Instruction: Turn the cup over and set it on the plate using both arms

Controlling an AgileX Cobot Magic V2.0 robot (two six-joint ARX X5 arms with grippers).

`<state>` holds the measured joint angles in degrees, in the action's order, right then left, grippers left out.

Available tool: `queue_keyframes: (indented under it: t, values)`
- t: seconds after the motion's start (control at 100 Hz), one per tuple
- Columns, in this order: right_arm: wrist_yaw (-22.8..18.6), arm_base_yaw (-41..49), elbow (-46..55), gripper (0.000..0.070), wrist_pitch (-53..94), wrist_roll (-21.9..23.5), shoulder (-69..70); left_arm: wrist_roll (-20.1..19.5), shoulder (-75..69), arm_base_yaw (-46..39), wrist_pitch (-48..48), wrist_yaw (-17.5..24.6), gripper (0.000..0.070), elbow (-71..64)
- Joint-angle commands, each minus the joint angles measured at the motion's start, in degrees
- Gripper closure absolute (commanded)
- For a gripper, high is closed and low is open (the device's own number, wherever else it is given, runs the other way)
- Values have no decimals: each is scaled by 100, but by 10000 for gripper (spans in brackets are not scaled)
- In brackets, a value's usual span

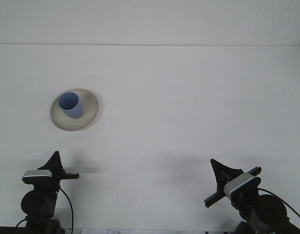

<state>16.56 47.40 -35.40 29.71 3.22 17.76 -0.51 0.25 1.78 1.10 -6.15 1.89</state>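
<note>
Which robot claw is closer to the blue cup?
The left gripper. It sits just below the blue cup on its plate; the right gripper is far across the table.

Left arm (39, 202) low at lower left of frame, left gripper (56, 163) pointing up. Right arm (257, 209) at lower right, right gripper (219, 175) angled up-left.

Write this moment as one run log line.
blue cup: upright on plate | left gripper: away | right gripper: away

left arm (39, 204), right arm (259, 209) bases cropped
</note>
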Motion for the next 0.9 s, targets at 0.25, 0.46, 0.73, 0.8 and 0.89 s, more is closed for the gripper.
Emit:
queue_keyframes:
  t: [0.25,0.46,0.73,0.8,0.89]
  values:
    - [-2,55,-15,695,-55,39,22,31,-9,0,70,-26,684,-109]
    - [70,24,-15,694,-46,-369,22,31,-9,0,70,-24,684,-109]
    - [-1021,-2592,612,694,-772,-481,-494,31,-9,0,70,-24,684,-109]
    - [-1360,-3469,1128,694,-1276,-413,-837,31,-9,0,70,-24,684,-109]
    - [-1709,-4319,1843,694,-1768,-199,-1272,31,-9,0,70,-24,684,-109]
